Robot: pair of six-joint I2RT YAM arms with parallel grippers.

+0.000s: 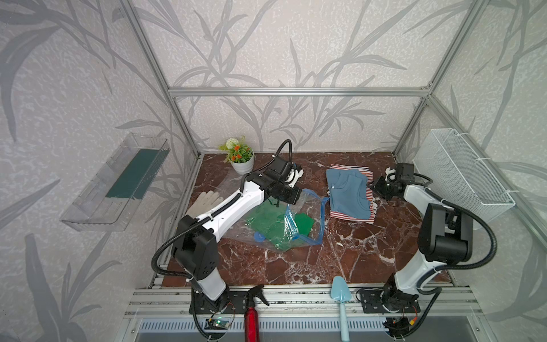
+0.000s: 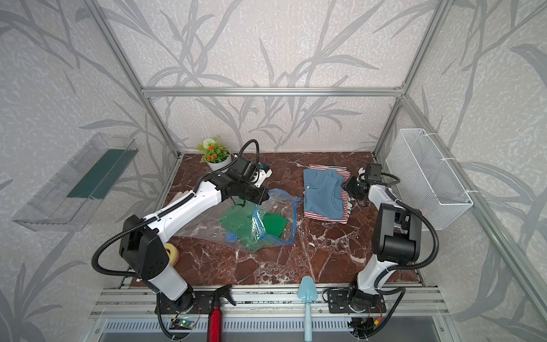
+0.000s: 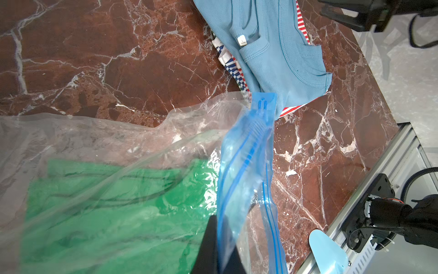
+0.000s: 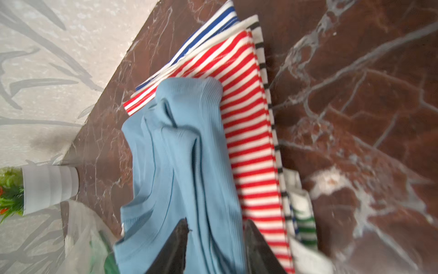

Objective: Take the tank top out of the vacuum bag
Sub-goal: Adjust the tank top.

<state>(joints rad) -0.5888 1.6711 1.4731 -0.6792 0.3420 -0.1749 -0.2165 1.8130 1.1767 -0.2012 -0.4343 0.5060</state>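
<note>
On the marble table (image 1: 296,266), the vacuum bag (image 1: 310,207) lies mid-table, its mouth toward the striped pile (image 1: 352,217), with a green garment (image 1: 266,222) inside it. The blue tank top (image 1: 349,192) is already out, draped on that pile. Your left gripper (image 3: 219,249) pinches the bag's zip strip (image 3: 248,151). Your right gripper (image 4: 216,223) stands spread over the tank top, clamping nothing. You look to be just before the grip: bring the right gripper in over the tank top, then close it on the cloth

Note vacuum bag (image 1: 307,207): clear, crumpled, mid-table, blue zip edge raised. Your tank top (image 1: 347,192): blue, rumpled, atop striped pile (image 1: 349,216).
</note>
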